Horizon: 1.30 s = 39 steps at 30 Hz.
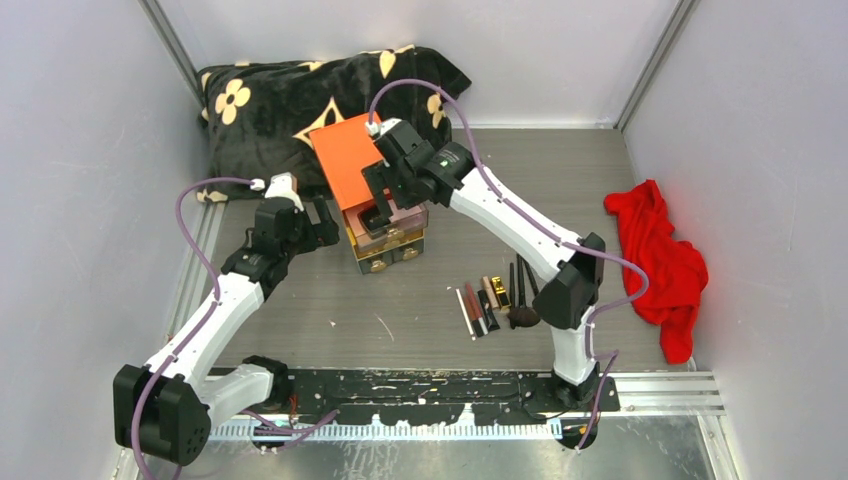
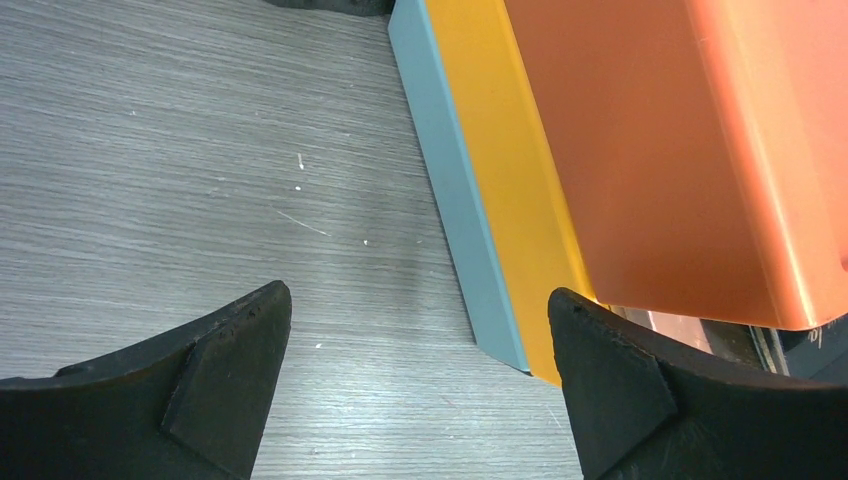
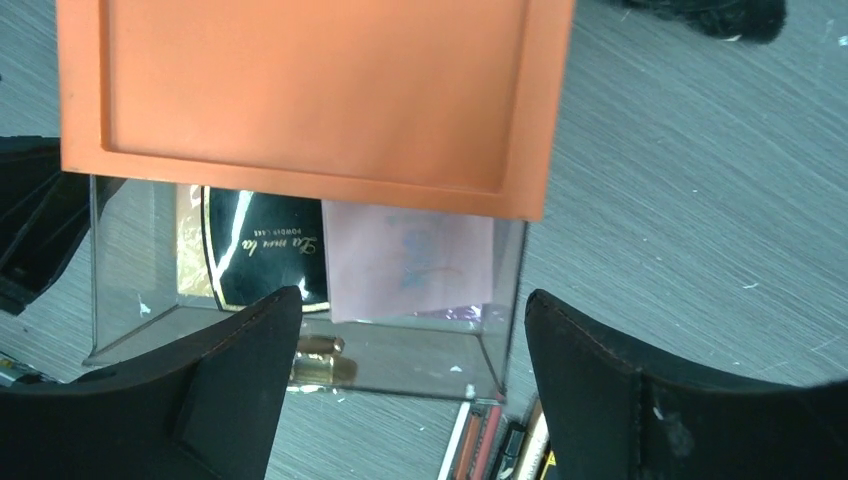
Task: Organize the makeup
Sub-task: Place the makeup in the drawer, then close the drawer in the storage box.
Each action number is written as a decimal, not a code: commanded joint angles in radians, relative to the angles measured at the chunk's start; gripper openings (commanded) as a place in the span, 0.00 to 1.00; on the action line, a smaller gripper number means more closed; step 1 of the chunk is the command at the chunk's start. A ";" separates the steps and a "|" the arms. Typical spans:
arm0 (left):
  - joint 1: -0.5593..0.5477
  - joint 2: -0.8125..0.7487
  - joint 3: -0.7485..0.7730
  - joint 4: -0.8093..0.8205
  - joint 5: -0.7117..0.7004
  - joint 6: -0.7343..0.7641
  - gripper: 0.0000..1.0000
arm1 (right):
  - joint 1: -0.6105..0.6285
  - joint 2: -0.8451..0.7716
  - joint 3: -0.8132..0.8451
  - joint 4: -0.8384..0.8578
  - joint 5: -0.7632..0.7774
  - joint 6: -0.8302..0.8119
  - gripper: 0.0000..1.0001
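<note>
**Right end effector spread over the open drawer, makeup row lying near its base**

The tabletop (image 1: 400, 300) is grey wood grain with pale scuffs, closed in by plain light walls (image 1: 90, 150) with metal posts (image 1: 165, 35) in the back corners. A black cushion (image 1: 270, 100) with cream flowers lies at the back left. A red cloth (image 1: 660, 260) is bunched against the right wall.

The box (image 1: 350, 160), orange on top, stands mid-table with stacked clear drawers below. Its top drawer (image 3: 420, 345) is pulled out towards the arms. Inside it lie a pink palette (image 3: 408, 262), flat and partly under the orange lid, and just beside it a black disc (image 3: 255, 255) with gold lettering.

The rest of the makeup (image 1: 495, 300) lies in a loose row on the tabletop, in front of the box and just beside the right arm. It includes thin tubes (image 1: 478, 308) and dark brushes (image 1: 522, 300) with their fluffy heads towards the near edge.

The right end effector (image 3: 410, 330) hangs over the open drawer. Its fingers are spread wide and hold nothing. The top view does not show whether they touch the drawer's rim.

The left end effector (image 2: 420, 330) sits low at the box's left side, spread fully and empty. Bare tabletop and the box's lower corner lie between its fingers.
</note>
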 commanded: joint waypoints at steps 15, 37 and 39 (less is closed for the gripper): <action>0.005 -0.005 0.055 0.006 -0.095 0.000 1.00 | -0.010 -0.549 -0.602 0.364 -0.106 0.016 0.01; 0.005 0.046 0.080 0.010 -0.106 0.007 1.00 | -0.008 -0.400 -0.687 0.598 -0.240 -0.003 0.01; 0.005 0.040 0.073 0.013 -0.099 0.005 1.00 | -0.009 -0.374 -0.670 0.616 -0.237 -0.009 0.01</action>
